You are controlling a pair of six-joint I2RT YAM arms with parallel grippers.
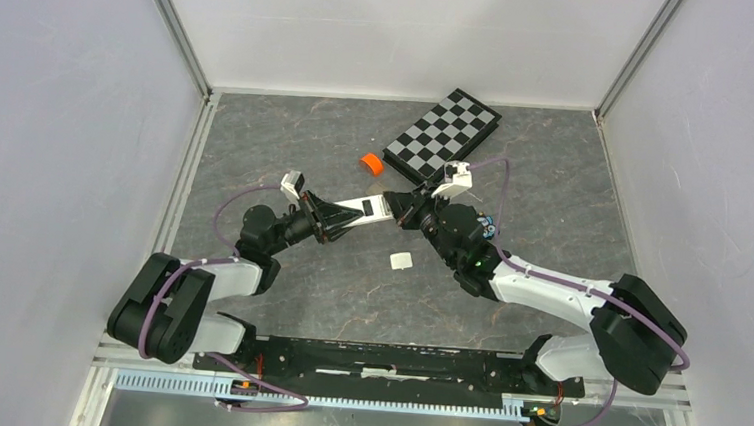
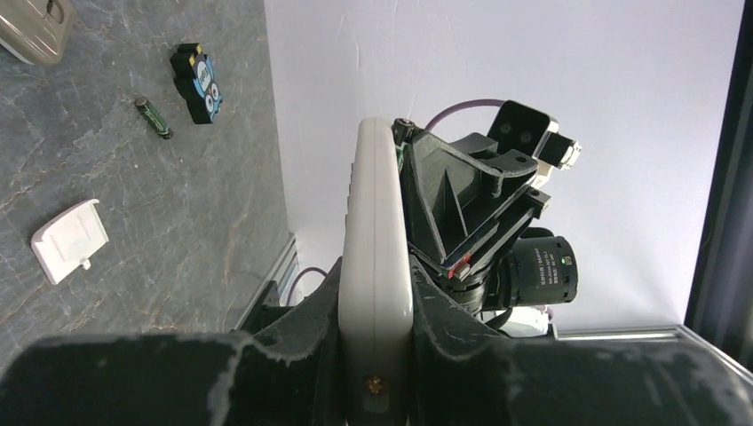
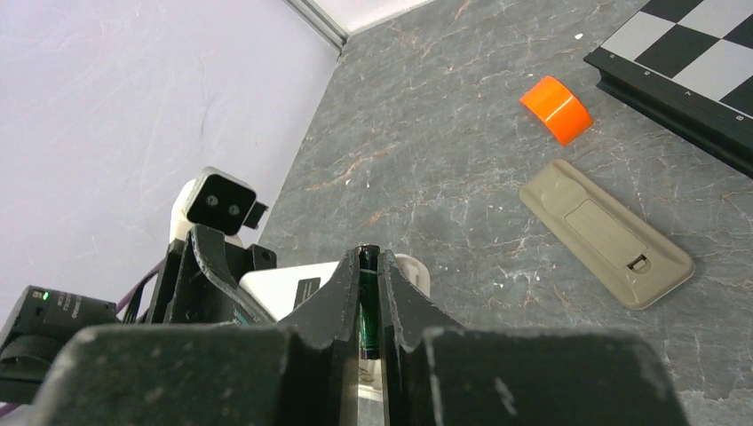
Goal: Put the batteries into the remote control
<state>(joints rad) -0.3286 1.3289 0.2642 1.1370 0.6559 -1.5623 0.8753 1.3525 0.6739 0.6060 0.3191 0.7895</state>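
Misalignment is judged the chief risk. A white plastic remote control (image 2: pixel 375 195) is clamped edge-on between the narrowly set jaws of the left gripper (image 2: pixel 377 293) and is held above the middle of the grey marbled table (image 1: pixel 288 137). A slim dark green cylindrical battery (image 3: pixel 368 306) is pinched between the closed-in fingers of the right gripper (image 3: pixel 370 271), right at the remote's right end.

Whether the cell is lined up with the compartment cannot be told, since the opening is only partly in view. If the cell is pushed in tilted, it could be jammed against a compartment wall or squeezed out of the thin grip and dropped. If pressure is applied off-centre, the remote could be twisted in the left jaws. Polarity cannot be checked, so a reversed cell is possible.

A second dark battery (image 2: pixel 153 118) lies on the table near a blue-and-black square gadget (image 2: pixel 200 82). A white rectangular battery cover (image 2: pixel 69 240) lies apart from both.

No brand or wording can be read. A small black label (image 3: pixel 306 286) on the white remote is too blurred, and the white print on a black camera lens ring (image 2: pixel 543 271) is too small. No lettering is seen on the back of a beige remote (image 3: pixel 604 232) lying at the far side.
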